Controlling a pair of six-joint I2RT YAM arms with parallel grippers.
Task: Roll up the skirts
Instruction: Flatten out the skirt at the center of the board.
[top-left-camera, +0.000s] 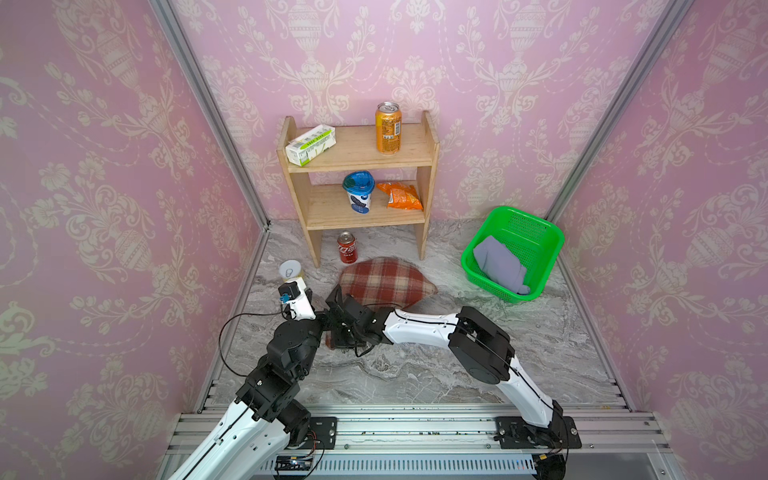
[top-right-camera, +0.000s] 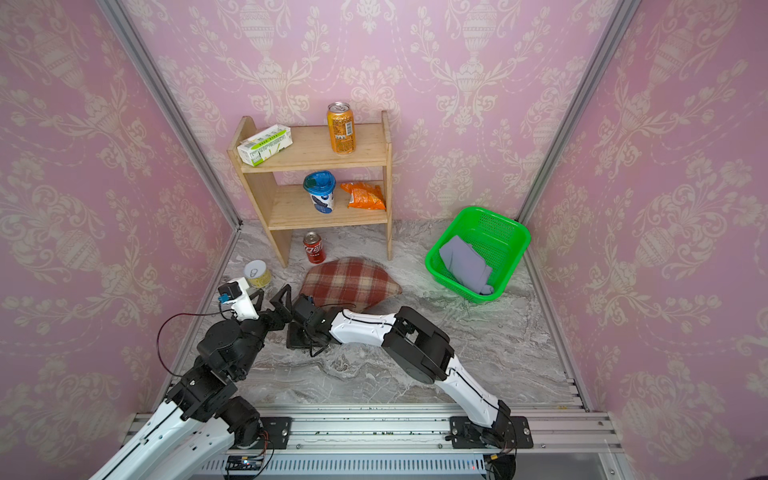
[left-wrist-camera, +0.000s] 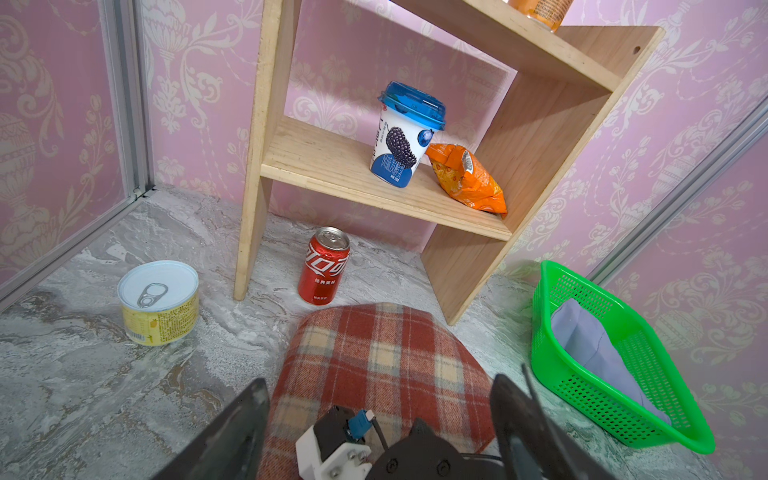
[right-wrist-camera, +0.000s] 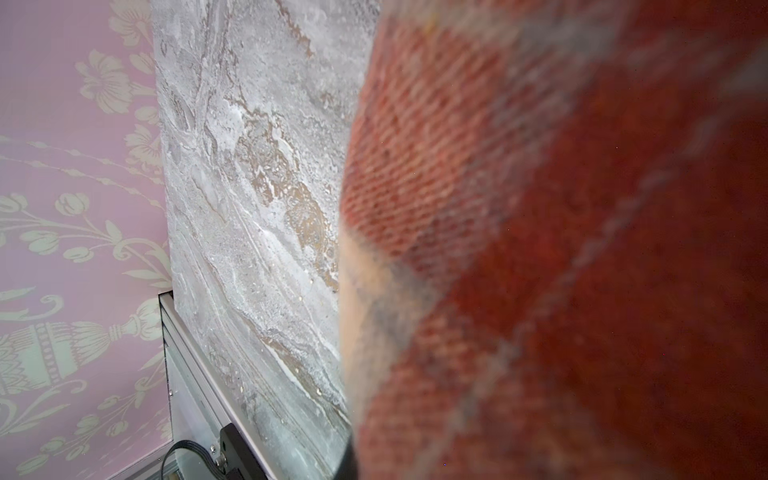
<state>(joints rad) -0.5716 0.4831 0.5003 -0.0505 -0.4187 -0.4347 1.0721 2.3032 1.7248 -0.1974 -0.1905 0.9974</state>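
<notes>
Right gripper (top-right-camera: 300, 336) pinches plaid skirt (top-left-camera: 384, 280) at near edge; left gripper (left-wrist-camera: 379, 382) hovers spread alongside. Lavender-grey skirt (top-left-camera: 498, 266) lies in green basket (top-left-camera: 536, 232).

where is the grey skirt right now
In both top views the lavender-grey skirt lies bunched inside the green basket, on the right arm's side near the back corner, apart from the plaid skirt on the marble surface.
</notes>
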